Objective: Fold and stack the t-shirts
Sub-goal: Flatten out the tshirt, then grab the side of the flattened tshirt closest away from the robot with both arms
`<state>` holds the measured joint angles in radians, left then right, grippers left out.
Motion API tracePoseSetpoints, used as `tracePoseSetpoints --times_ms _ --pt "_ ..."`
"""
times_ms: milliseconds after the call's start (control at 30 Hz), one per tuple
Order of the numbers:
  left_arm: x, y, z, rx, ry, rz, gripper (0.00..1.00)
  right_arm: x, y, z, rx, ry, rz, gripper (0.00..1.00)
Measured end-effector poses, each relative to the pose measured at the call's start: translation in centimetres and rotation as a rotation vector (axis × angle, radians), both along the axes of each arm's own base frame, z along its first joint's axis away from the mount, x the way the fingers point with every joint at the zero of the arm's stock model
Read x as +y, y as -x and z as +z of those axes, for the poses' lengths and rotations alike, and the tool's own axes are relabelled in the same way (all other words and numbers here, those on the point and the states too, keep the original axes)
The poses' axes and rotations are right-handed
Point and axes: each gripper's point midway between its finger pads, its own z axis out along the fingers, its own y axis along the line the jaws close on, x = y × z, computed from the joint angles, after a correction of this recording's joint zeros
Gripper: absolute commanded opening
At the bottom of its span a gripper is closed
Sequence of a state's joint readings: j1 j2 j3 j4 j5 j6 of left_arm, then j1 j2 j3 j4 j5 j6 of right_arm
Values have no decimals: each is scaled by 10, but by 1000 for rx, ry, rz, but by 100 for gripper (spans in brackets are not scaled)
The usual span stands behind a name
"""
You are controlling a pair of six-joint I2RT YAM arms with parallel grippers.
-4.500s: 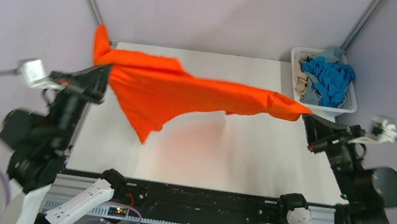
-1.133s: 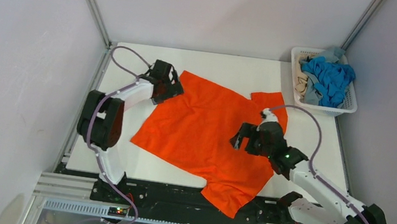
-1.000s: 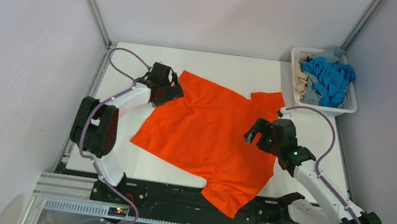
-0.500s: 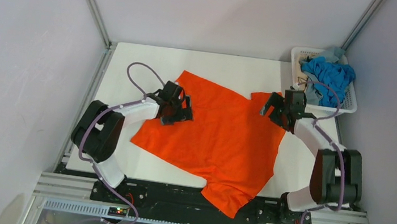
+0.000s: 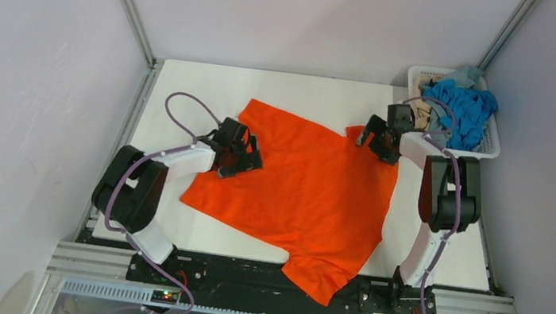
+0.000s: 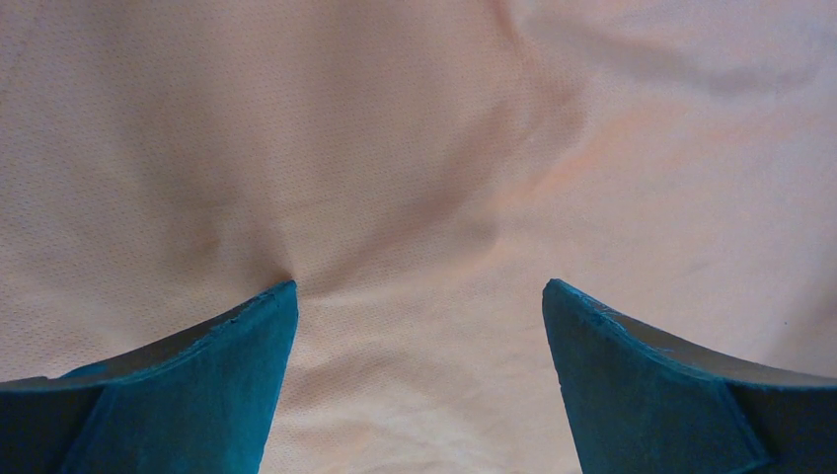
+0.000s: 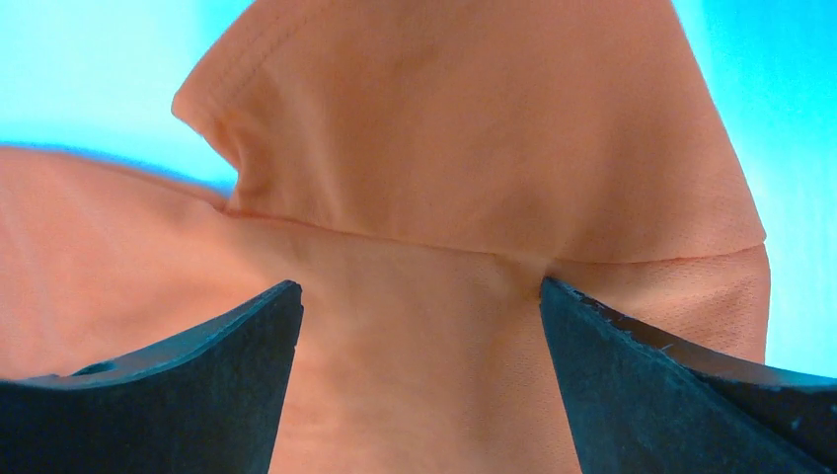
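1. The orange t-shirt [image 5: 310, 193] lies spread on the bench [image 5: 187, 90].
2. Left fingers [image 6: 197, 395] gape wide near its left edge, holding nothing.
3. Right fingers [image 7: 178, 395] stand wide over its far sleeve, empty.

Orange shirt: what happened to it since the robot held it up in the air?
The shirt was let go and now lies spread on the table. The right fingers moved from its middle to the far sleeve; the left fingers slid a little nearer along its left edge. Both are open. The basket stayed put.
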<state>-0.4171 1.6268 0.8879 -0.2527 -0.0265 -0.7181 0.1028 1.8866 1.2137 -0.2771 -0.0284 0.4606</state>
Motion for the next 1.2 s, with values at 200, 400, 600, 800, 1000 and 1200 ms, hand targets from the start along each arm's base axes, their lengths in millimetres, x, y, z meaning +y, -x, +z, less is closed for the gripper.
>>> tracePoseSetpoints --times_ms 200,400,600,800,1000,1200 --pt "5 -5 0 6 12 36 100 4 -49 1 7 -36 9 95" --pt "3 -19 2 6 15 50 100 11 -112 5 -13 -47 32 95" --pt "7 -31 5 4 4 70 100 12 -152 8 -51 -50 34 96" --pt "12 -40 36 -79 6 85 100 16 -142 25 -55 0 89 99" --pt "45 1 100 -276 32 167 100 49 -32 82 -85 50 178 99" --pt "87 70 57 -195 -37 282 100 72 73 126 -222 66 229 99"
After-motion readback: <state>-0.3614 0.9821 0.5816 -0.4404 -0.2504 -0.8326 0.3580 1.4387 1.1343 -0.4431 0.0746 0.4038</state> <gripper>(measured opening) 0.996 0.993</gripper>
